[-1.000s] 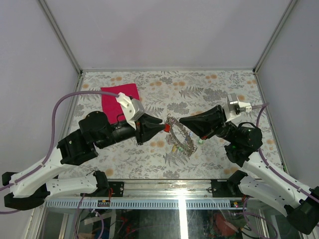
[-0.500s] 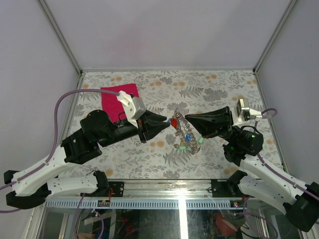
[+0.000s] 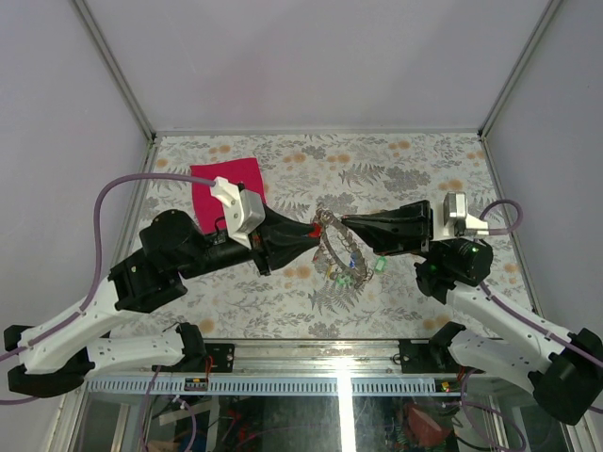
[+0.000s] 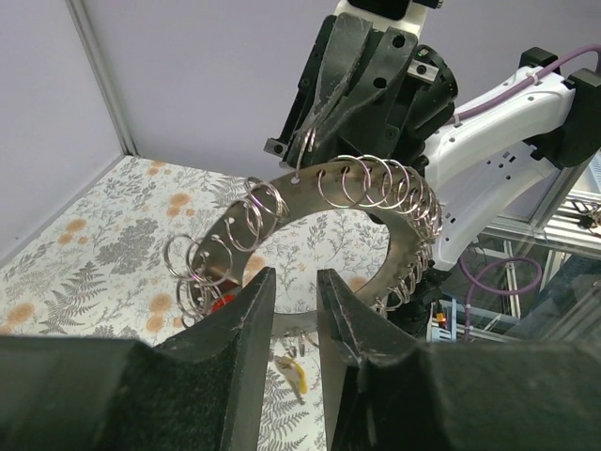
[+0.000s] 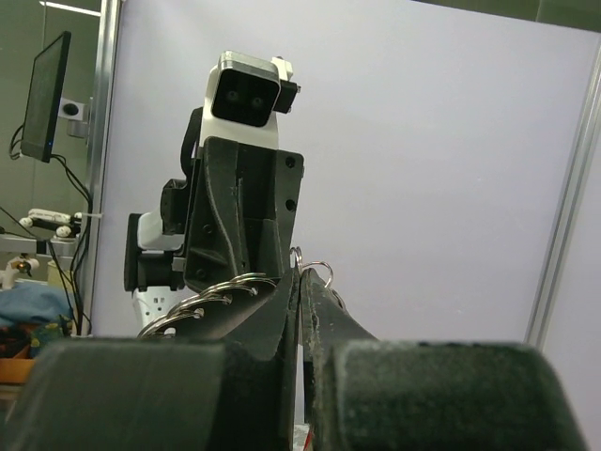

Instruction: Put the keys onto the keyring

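Our left claw [image 3: 314, 233] clamps the keyring [image 4: 310, 193] above the bench's [image 3: 415, 160] middle, while our right claw [image 3: 343, 222] pinches tight one small wire loop [image 4: 307, 141] on its far rim, keys [image 3: 377, 267] dangling below.

Over the floral tabletop [image 3: 405, 169], the left pincer [image 3: 311, 233] and right pincer [image 3: 347, 224] close in from opposite sides on the grey keyring [image 3: 336, 247], colour-tagged keys [image 3: 353, 268] clustered at its near side, a magenta cloth [image 3: 212, 184] far left.

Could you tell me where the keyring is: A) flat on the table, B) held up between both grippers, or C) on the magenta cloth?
B: the right gripper pinches a small loop on the far edge of the keyring, and the left gripper grips its near edge.
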Robot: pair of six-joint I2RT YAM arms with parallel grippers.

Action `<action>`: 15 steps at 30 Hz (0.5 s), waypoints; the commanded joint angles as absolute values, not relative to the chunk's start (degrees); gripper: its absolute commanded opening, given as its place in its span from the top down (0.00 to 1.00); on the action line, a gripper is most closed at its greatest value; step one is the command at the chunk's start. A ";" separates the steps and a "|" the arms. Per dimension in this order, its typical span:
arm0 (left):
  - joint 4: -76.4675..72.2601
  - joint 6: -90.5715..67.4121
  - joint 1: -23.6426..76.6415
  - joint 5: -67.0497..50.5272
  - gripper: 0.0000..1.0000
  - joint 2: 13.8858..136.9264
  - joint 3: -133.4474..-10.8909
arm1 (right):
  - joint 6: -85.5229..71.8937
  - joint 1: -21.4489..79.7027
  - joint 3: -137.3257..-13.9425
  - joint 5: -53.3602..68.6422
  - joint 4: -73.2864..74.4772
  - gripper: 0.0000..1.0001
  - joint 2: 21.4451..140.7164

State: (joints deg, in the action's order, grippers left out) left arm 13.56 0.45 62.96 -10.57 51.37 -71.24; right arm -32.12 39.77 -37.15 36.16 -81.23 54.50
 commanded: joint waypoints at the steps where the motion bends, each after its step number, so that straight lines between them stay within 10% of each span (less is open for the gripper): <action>1: 9.79 1.70 63.17 -11.58 0.75 50.32 -71.89 | -28.89 39.99 -42.42 36.80 -85.35 1.00 55.99; 15: 8.52 1.72 63.16 -7.73 0.79 47.99 -72.54 | -26.30 39.99 -49.03 37.41 -63.85 1.00 55.88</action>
